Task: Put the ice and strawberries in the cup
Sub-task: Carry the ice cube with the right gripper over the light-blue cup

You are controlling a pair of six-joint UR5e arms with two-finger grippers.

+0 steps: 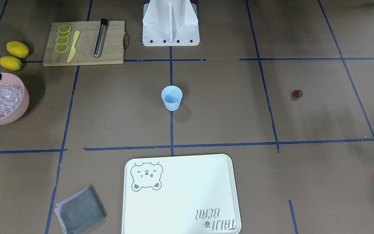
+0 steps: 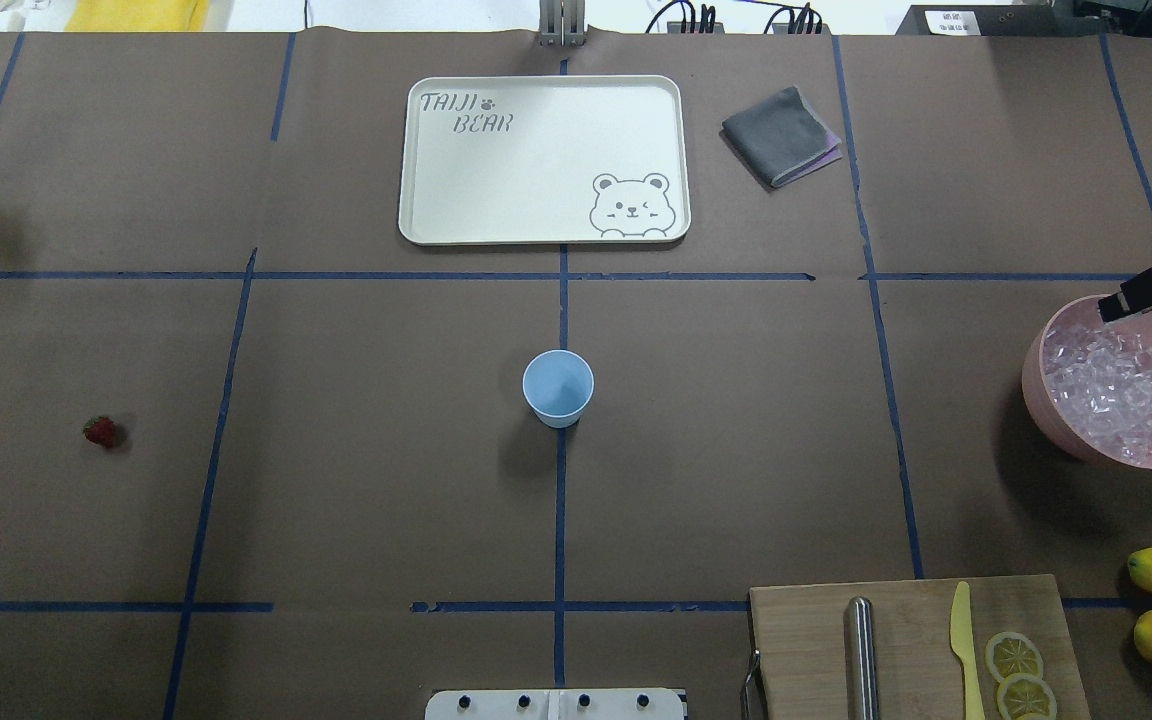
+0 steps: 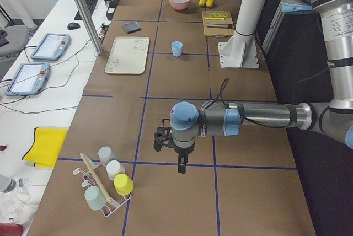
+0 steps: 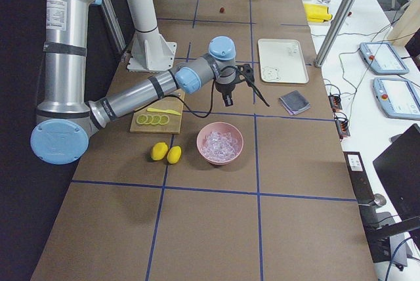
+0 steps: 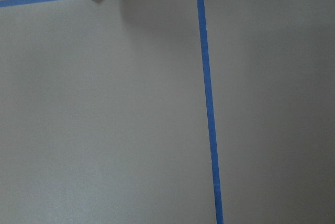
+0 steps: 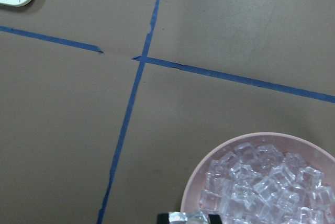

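While ice (image 6: 187,216) is seemingly pinched in the right jaws above the pink bowl (image 2: 1036,385), a level carry is advised.
The cup (image 2: 557,388) is stood mid-counter, strawberry (image 2: 102,432) well apart; release is best saved for directly over its mouth; left jaws' state cannot be told.

Cup (image 2: 558,388) mid-table, tray (image 2: 536,170) beyond it, cloth (image 2: 778,135) beside tray, strawberry (image 2: 102,432) far left, ice (image 2: 1116,385) in bowl (image 2: 1041,400) far right

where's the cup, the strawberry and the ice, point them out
cup (image 2: 558,388) overhead exterior view, inside its open mouth
strawberry (image 2: 102,431) overhead exterior view, on its red body
ice (image 2: 1116,385) overhead exterior view, middle of the pile of cubes
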